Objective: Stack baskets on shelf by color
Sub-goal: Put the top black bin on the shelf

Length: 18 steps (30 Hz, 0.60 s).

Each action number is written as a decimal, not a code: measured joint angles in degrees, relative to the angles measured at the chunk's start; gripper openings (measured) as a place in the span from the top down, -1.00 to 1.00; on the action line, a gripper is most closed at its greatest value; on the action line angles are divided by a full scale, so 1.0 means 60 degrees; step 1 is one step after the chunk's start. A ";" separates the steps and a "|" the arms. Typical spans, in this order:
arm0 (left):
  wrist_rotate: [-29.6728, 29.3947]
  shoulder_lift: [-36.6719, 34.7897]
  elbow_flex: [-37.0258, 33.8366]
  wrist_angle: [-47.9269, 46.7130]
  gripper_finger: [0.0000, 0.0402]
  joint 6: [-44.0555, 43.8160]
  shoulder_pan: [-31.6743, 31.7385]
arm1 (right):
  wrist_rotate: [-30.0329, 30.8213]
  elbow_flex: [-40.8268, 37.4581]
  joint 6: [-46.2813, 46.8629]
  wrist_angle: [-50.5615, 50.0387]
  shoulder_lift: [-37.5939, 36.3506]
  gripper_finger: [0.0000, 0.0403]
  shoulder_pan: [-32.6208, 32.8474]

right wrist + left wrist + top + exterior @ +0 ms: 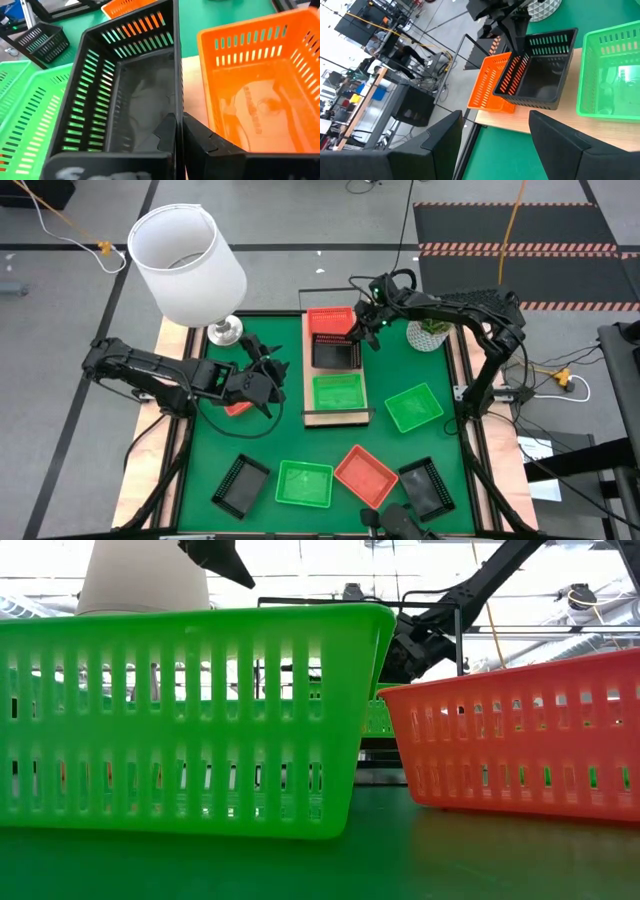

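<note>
The wooden shelf carries an orange basket at its far end, a black basket in the middle and a green basket at its near end. My right gripper is shut on the black basket, which tilts in the left wrist view. My left gripper hangs open left of the shelf, above another orange basket on the mat, with nothing between its fingers. My right gripper pinches the black basket's far wall, the one beside the orange basket, near its right end. One finger is inside the basket and one outside. The fingers slant down from the table's right. The basket sits tilted, held side raised.
Loose baskets lie on the green mat: a green one right of the shelf, and black, green, orange and black along the near edge. A white-shaded lamp stands far left, a white pot far right.
</note>
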 joint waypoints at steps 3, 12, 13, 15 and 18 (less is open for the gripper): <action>0.0004 0.0000 -0.0003 -0.0003 -0.15 0.0000 -0.0004 | 0.0011 0.0000 -0.0044 -0.0017 0.0111 0.95 0.0004; 0.0011 0.0004 0.0000 -0.0003 -0.15 0.0007 -0.0004 | 0.0300 0.0000 -0.0294 -0.0241 0.0101 0.95 0.0030; 0.0011 0.0004 0.0000 -0.0003 -0.15 0.0007 -0.0004 | 0.0307 -0.0015 -0.0332 -0.0298 0.0104 0.95 0.0046; 0.0011 0.0004 -0.0003 -0.0003 -0.15 0.0007 -0.0004 | 0.0308 -0.0052 -0.0364 -0.0278 0.0104 0.95 0.0093; 0.0015 0.0004 0.0000 -0.0003 -0.15 0.0011 -0.0004 | 0.0456 -0.0058 -0.0368 -0.0281 0.0101 0.95 0.0151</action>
